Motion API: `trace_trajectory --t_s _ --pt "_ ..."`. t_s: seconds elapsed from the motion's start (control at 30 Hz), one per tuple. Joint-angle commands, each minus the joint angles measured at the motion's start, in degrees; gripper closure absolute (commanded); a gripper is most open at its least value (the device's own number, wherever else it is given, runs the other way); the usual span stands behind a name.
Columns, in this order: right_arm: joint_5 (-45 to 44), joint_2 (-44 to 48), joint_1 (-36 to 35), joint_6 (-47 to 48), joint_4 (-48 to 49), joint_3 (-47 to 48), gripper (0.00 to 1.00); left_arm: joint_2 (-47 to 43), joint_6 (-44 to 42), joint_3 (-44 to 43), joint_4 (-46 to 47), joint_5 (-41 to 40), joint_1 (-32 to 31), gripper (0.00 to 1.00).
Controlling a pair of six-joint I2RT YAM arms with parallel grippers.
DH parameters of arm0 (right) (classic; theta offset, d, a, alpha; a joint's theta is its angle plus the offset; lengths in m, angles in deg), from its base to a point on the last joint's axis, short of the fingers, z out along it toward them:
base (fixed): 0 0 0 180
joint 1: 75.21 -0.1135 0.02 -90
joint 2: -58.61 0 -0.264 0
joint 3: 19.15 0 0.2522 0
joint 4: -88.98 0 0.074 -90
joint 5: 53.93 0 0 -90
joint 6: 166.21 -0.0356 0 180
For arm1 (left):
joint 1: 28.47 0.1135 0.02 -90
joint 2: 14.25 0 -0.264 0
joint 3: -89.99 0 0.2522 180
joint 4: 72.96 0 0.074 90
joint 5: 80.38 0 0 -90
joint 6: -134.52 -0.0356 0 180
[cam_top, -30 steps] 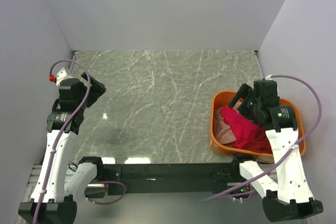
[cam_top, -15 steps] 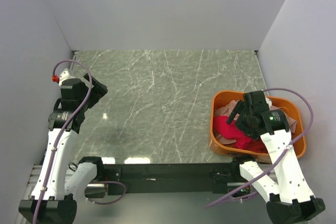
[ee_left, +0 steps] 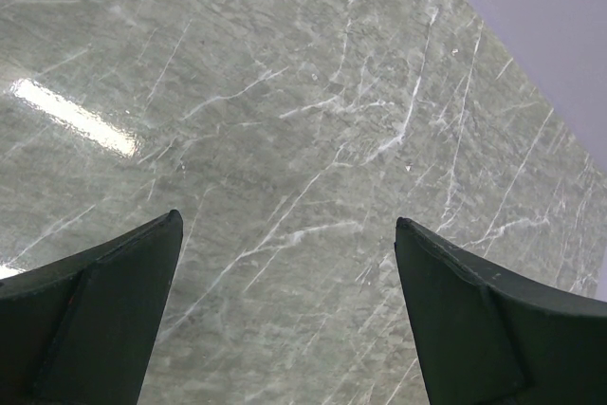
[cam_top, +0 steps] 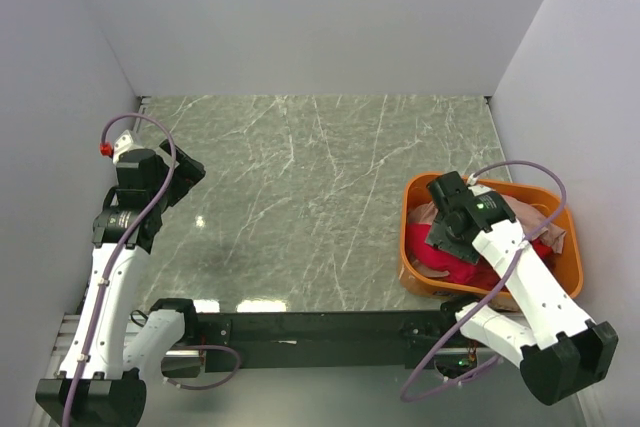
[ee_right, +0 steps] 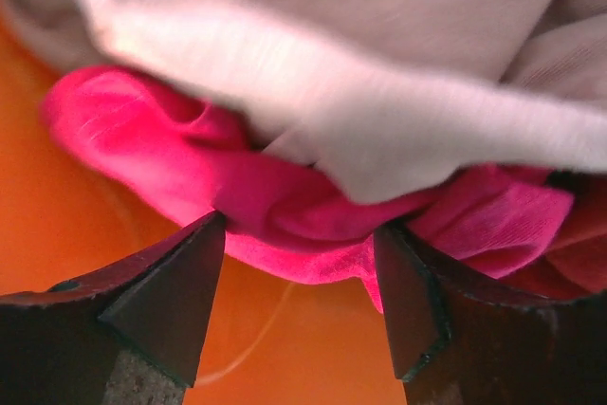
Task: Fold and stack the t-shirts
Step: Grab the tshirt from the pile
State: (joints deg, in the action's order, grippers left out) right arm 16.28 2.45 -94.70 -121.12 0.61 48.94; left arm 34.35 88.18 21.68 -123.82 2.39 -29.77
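The t-shirts lie bunched in the orange basket [cam_top: 410, 197] at the right. The bright crimson-pink t-shirt [cam_top: 445, 263] [ee_right: 275, 201] sits low in the basket, under a pale dusty pink t-shirt [ee_right: 360, 64] [cam_top: 428, 215]; a dark red t-shirt [ee_right: 569, 272] shows at the right edge. My right gripper [ee_right: 302, 239] [cam_top: 440, 239] is open inside the basket, its tips at a fold of the crimson-pink shirt, one on each side. My left gripper [ee_left: 285, 234] [cam_top: 188, 175] is open and empty above the marble table at the left.
The basket's orange wall and floor [ee_right: 285, 348] lie right under my right fingers. The grey marble table [cam_top: 300, 207] spreads between the arms. Grey walls close in the left, back and right sides.
My right arm has swung down and leftward into the basket, lowering the gripper onto the shirts. The left arm has barely moved.
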Motion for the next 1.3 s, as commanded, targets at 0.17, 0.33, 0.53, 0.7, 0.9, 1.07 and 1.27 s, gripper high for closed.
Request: trace_trajectory --t_s 0.17,0.33,0.53,0.7,0.9,1.07,1.27 --pt "-8.68 -1.23 -0.29 -4.75 0.6 -2.21 0.56 -0.35 -0.07 -0.12 1.33 -0.77 0.25 0.0" --pt "-9.74 2.09 -0.29 -1.43 2.54 6.02 1.0 -0.17 -0.07 -0.56 0.72 -1.3 0.25 0.01" --pt "-7.11 8.34 -0.38 6.75 10.35 17.28 1.0 -1.05 -0.06 -0.39 0.98 -1.83 0.25 0.01" --pt "-4.73 7.91 -0.29 10.18 14.83 26.96 1.0 -1.14 0.2 -0.21 0.8 -2.44 0.25 0.01" --pt "-5.17 7.82 -0.29 12.47 21.07 36.02 1.0 -1.14 0.02 -0.39 0.54 -2.62 0.25 0.0" --pt "-6.76 7.56 -0.38 12.73 20.29 39.71 1.0 -1.58 0.02 -0.21 0.63 -3.06 0.25 0.01" --pt "-4.46 0.8 -0.29 16.25 22.22 55.78 1.0 -1.66 -0.07 -0.39 0.36 -3.32 0.25 0.0"
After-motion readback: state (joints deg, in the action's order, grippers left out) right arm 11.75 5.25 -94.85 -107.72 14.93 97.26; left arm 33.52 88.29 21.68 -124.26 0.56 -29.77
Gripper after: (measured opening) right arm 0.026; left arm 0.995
